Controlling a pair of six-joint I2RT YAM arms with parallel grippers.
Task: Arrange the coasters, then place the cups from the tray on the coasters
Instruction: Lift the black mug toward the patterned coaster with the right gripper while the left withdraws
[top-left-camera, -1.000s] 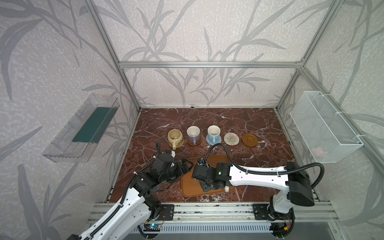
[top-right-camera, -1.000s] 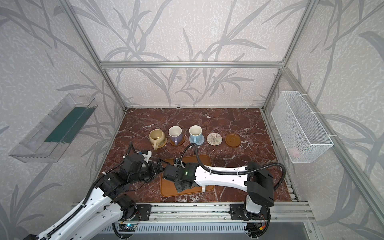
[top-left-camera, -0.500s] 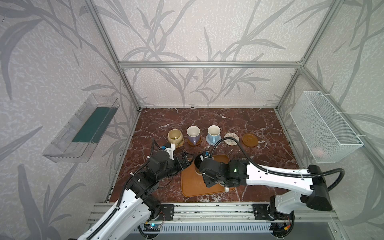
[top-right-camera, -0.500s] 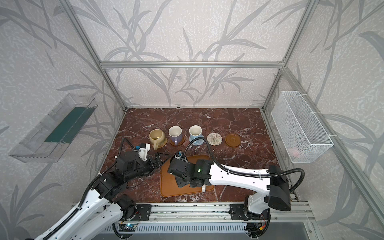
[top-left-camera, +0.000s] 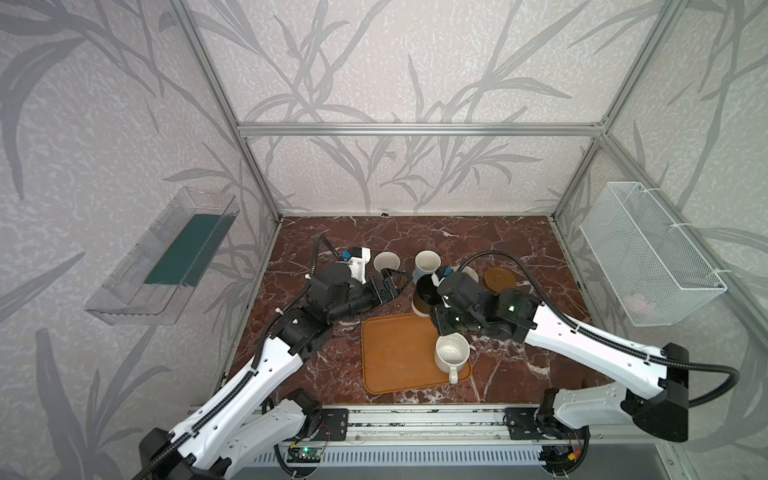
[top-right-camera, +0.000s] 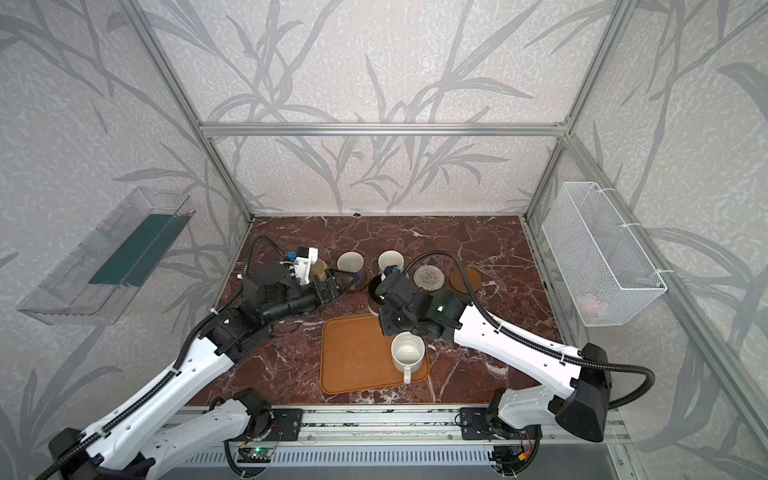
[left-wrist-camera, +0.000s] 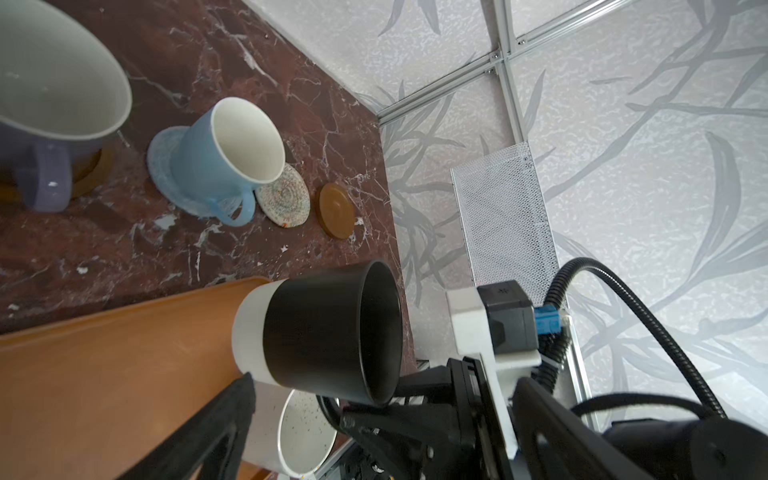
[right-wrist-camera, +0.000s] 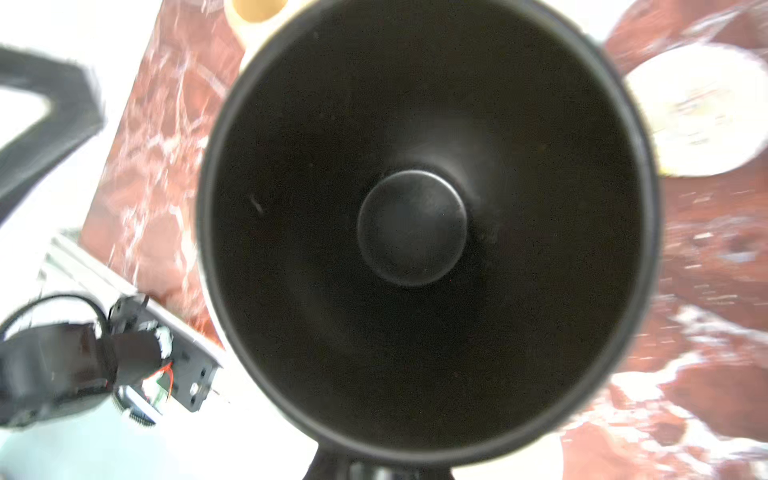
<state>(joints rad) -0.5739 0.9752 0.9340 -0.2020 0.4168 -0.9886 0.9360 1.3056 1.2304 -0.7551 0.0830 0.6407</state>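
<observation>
black cup (top-left-camera: 426, 293) hangs over the far corner of the tray (top-left-camera: 395, 357), pinched in my right gripper (top-left-camera: 437, 303). my left gripper (top-left-camera: 388, 286) stands spread, empty. step judged: carrying. next: centre it over the bare cream coaster (top-right-camera: 428, 277), lower level. white cup (top-left-camera: 451, 353) waits on the tray.

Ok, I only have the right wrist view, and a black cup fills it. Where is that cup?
Observer: The black cup is at the far edge of the tray, apparently lifted off it.
Operator: Anything else on the tray?
Observer: One white cup, upright, by its near right corner.
Operator: Which coaster is free?
Observer: The brown coaster at the right end of the row is bare; so is the cream woven coaster beside it.
</observation>
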